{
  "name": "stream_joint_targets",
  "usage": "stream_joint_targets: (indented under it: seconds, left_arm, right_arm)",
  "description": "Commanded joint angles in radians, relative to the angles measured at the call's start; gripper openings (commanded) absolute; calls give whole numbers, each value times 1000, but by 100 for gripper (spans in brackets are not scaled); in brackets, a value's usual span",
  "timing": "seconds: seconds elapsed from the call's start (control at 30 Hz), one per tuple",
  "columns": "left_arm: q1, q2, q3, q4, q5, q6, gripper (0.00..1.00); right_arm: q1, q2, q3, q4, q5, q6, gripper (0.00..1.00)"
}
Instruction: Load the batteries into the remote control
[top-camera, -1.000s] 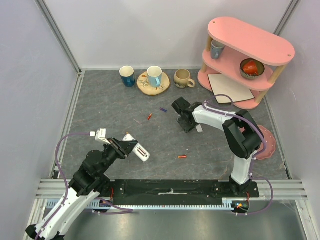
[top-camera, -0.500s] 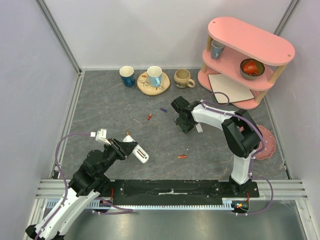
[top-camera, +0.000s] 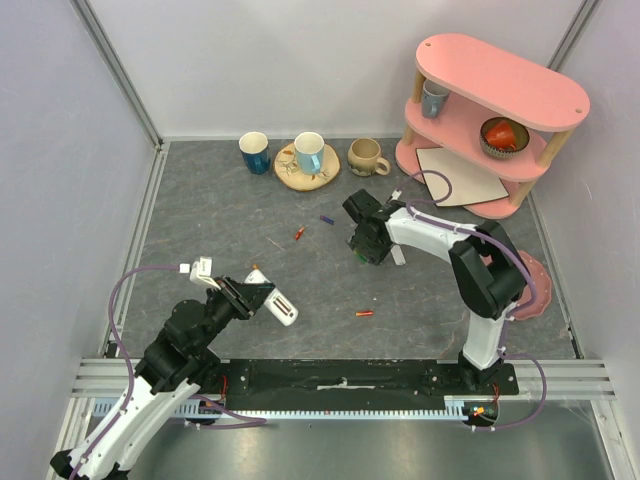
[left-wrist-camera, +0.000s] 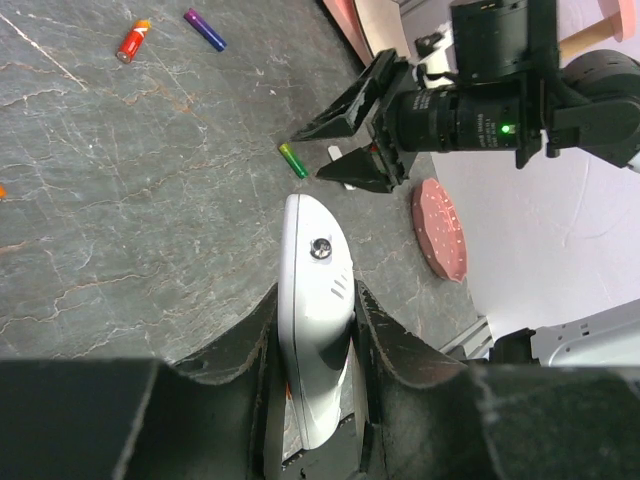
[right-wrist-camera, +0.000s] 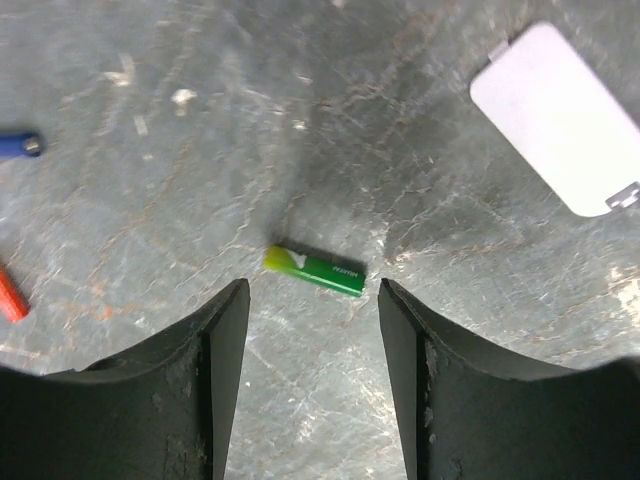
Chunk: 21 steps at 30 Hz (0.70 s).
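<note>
The white remote control (top-camera: 278, 304) is held clear of the table, pinched along its sides by my shut left gripper (top-camera: 262, 296), with its rounded end sticking out past the fingers (left-wrist-camera: 318, 262). My right gripper (top-camera: 367, 246) hovers open over a green battery (right-wrist-camera: 315, 270) that lies flat on the grey table, just beyond the gap between the fingertips (right-wrist-camera: 232, 300). The same green battery (left-wrist-camera: 293, 160) shows below that gripper in the left wrist view. Other batteries lie loose: a red-orange one (top-camera: 299, 233), a purple-blue one (top-camera: 326, 219) and another red-orange one (top-camera: 365, 313).
A small white cover plate (right-wrist-camera: 560, 115) lies right of the green battery. Along the back stand a blue cup (top-camera: 254, 152), a cup on a wooden coaster (top-camera: 308, 155) and a beige mug (top-camera: 366, 156). A pink shelf (top-camera: 500, 120) fills the back right, and a pink disc (top-camera: 536, 285) lies by the right arm.
My right gripper has shifted slightly toward the back and its jaws have spread wider. The left gripper and the remote have stayed put.
</note>
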Motion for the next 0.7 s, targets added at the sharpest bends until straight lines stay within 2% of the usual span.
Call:
stream_joint_targets:
  seconds: [0.0, 0.07, 0.1, 0.13, 0.27, 0.37, 0.47, 0.67]
  left_arm:
    - [2, -74, 55, 3, -3, 43, 2]
    - [2, -74, 55, 4, -2, 45, 2]
    - [2, -74, 55, 3, -2, 45, 2]
    - [1, -74, 53, 6, 0, 45, 2]
    - [2, -74, 42, 15, 1, 43, 2]
    - [2, -74, 30, 36, 6, 37, 2]
    - [2, -68, 21, 53, 9, 37, 2]
    - [2, -57, 27, 55, 18, 45, 2]
  right_arm:
    - [5, -132, 35, 67, 79, -307, 62]
    - [3, -171, 30, 111, 89, -438, 62]
    - [3, -185, 16, 146, 37, -537, 62]
    - [5, -215, -2, 241, -17, -745, 61]
    - [5, -280, -131, 377, -86, -1082, 56]
    - [3, -239, -121, 357, -150, -1228, 56]
    - [11, -208, -125, 355, -183, -1303, 57]
    - [25, -122, -114, 348, -212, -1334, 54]
